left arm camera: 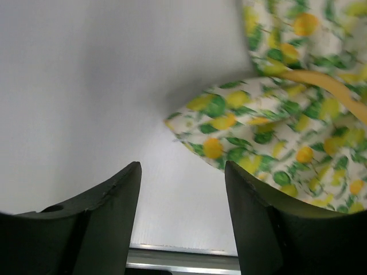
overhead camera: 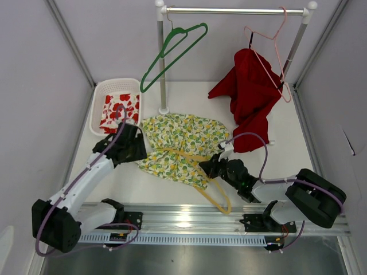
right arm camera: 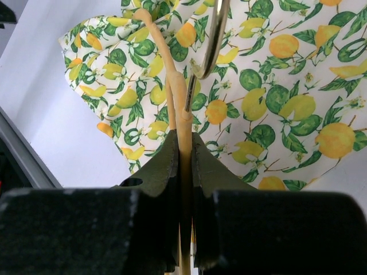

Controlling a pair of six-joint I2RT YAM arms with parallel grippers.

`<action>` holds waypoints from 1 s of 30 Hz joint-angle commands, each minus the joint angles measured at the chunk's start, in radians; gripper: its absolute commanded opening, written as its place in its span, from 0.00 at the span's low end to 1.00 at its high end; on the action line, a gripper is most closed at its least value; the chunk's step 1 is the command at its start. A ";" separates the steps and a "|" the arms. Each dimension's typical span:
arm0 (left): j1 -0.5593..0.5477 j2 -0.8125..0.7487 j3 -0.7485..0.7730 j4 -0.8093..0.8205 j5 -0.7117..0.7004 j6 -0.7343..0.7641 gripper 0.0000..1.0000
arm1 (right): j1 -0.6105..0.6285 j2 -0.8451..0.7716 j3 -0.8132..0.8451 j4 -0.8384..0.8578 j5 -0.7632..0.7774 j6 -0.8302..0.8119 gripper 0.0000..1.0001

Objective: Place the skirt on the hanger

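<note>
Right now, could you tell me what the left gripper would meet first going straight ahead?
Probably the corner of the skirt, lying just ahead of the open left gripper; depth is unclear.

left white-and-black arm (overhead camera: 86,177) stretched forward, low; left gripper (left arm camera: 183,172) jaws wide apart, nothing between. right arm (overhead camera: 275,189) folded low, reaching left; right gripper (right arm camera: 183,138) clamped on thin yellow hanger (right arm camera: 181,123).

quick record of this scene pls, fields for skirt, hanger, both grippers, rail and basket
skirt: lemon print, spread on the table, not yet hung
yellow hanger: lying on the skirt
right gripper: shut on yellow hanger
left gripper: open, empty, at the skirt's left edge
rail: bare green hanger; pink hanger carrying red garment
basket: red floral cloth inside
</note>
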 commanded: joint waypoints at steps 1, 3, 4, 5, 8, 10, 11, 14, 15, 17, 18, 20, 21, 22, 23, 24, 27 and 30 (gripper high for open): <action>-0.204 -0.029 0.086 -0.015 -0.060 -0.058 0.64 | -0.001 0.037 0.002 -0.166 0.101 -0.095 0.00; -0.352 -0.020 0.079 0.046 -0.058 -0.102 0.64 | -0.001 0.042 0.009 -0.175 0.093 -0.099 0.00; -0.408 -0.012 0.071 0.079 -0.066 -0.149 0.64 | -0.001 0.045 0.014 -0.184 0.085 -0.101 0.00; -0.505 0.005 0.068 0.108 -0.072 -0.166 0.65 | -0.001 0.046 0.019 -0.184 0.078 -0.101 0.00; -0.705 0.107 0.068 0.214 -0.164 -0.209 0.67 | -0.001 0.051 0.017 -0.173 0.052 -0.098 0.00; -0.779 0.181 0.080 0.297 -0.239 -0.232 0.71 | 0.000 0.048 0.017 -0.169 0.041 -0.093 0.00; -0.828 0.205 0.090 0.313 -0.264 -0.243 0.71 | -0.001 0.046 0.016 -0.170 0.036 -0.093 0.00; -0.884 0.288 0.090 0.387 -0.337 -0.263 0.73 | -0.003 0.034 0.016 -0.173 0.024 -0.090 0.00; -0.893 0.304 0.093 0.404 -0.337 -0.264 0.73 | -0.003 0.034 0.016 -0.175 0.022 -0.088 0.00; -0.933 0.350 0.097 0.432 -0.371 -0.274 0.73 | -0.003 0.036 0.017 -0.175 0.018 -0.084 0.00; -0.943 0.359 0.094 0.447 -0.376 -0.272 0.73 | -0.003 0.034 0.017 -0.172 0.013 -0.082 0.00; -0.970 0.379 0.081 0.513 -0.374 -0.269 0.73 | -0.003 0.037 0.019 -0.169 0.010 -0.078 0.00; -0.974 0.393 0.082 0.530 -0.367 -0.264 0.72 | -0.003 0.040 0.019 -0.169 0.006 -0.078 0.00; -0.979 0.407 0.088 0.539 -0.362 -0.266 0.72 | -0.004 0.042 0.020 -0.167 0.007 -0.076 0.00; -0.989 0.423 0.097 0.536 -0.362 -0.267 0.72 | -0.004 0.045 0.020 -0.166 0.005 -0.075 0.00; -0.997 0.449 0.105 0.545 -0.365 -0.254 0.71 | -0.007 0.045 0.020 -0.163 0.001 -0.073 0.00; -1.013 0.491 0.119 0.552 -0.365 -0.257 0.70 | -0.017 0.045 0.019 -0.159 -0.007 -0.067 0.00; -1.020 0.517 0.130 0.535 -0.363 -0.264 0.68 | -0.027 0.042 0.022 -0.159 -0.019 -0.067 0.00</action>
